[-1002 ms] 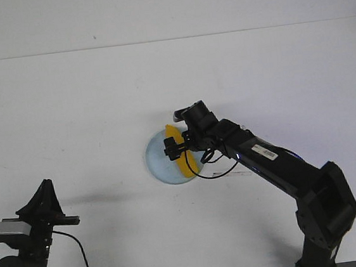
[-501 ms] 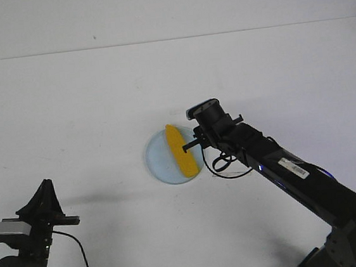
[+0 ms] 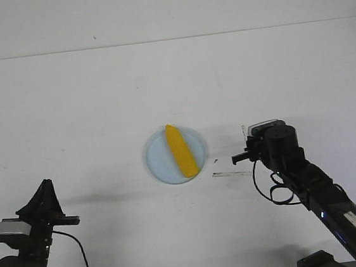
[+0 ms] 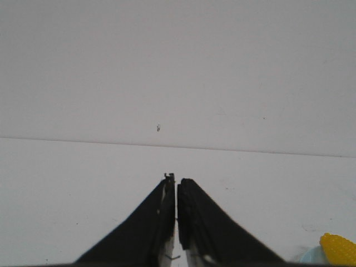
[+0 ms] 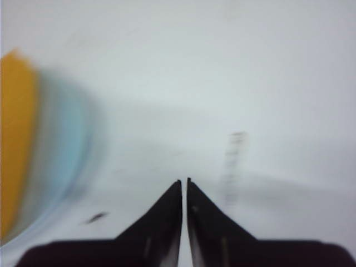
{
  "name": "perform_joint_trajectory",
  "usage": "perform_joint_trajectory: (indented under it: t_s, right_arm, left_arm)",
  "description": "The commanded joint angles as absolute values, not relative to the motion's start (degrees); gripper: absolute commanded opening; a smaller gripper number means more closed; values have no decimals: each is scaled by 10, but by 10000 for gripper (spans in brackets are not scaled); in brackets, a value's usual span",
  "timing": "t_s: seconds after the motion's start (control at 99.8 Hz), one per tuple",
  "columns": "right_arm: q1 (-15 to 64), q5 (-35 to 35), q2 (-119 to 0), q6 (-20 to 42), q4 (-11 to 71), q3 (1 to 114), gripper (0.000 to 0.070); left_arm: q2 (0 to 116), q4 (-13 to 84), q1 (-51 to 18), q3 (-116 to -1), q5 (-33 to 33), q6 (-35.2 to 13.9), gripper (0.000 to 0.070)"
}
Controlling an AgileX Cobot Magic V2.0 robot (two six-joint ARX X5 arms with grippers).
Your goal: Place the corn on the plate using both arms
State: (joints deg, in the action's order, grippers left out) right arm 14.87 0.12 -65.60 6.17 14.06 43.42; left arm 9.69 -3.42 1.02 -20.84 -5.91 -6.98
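The yellow corn [image 3: 181, 149] lies on the pale blue plate [image 3: 160, 166] at the table's middle, its pointed end toward the far side. My right gripper [image 3: 241, 158] is shut and empty, to the right of the plate and apart from it. In the right wrist view the blurred corn [image 5: 15, 139] and plate [image 5: 64, 139] show beside the shut gripper [image 5: 184, 181]. My left gripper [image 3: 43, 186] rests at the near left corner, far from the plate. In the left wrist view it [image 4: 176, 179] is shut and empty, with a bit of corn [image 4: 338, 248] at the frame's corner.
A thin dark mark [image 3: 231, 173] lies on the white table [image 3: 67, 107] just right of the plate. The right arm [image 3: 325, 201] runs back to the near right corner with a loose black cable [image 3: 276, 193]. The table's far edge [image 3: 168, 40] meets a white wall.
The right gripper has let go of the corn, shut, and drawn back right and toward the near edge. The corn stays lying on the plate. The left arm has not moved.
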Motion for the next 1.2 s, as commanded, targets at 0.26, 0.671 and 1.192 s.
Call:
perform_joint_trajectory:
  t_s: [0.26,0.671,1.192]
  right_arm:
    - [32,-1,-540,46,-64,292,15]
    - [1,-1,-316,1,-38,243,15]
    - [0,0,-161,1,22,243,15]
  left_arm:
    - [96,-43,11,-211,-58,-67,2]
    - [96,-43,11,-211,-58,-67,2]
    - [96,-43,11,-211,-58,-67,2]
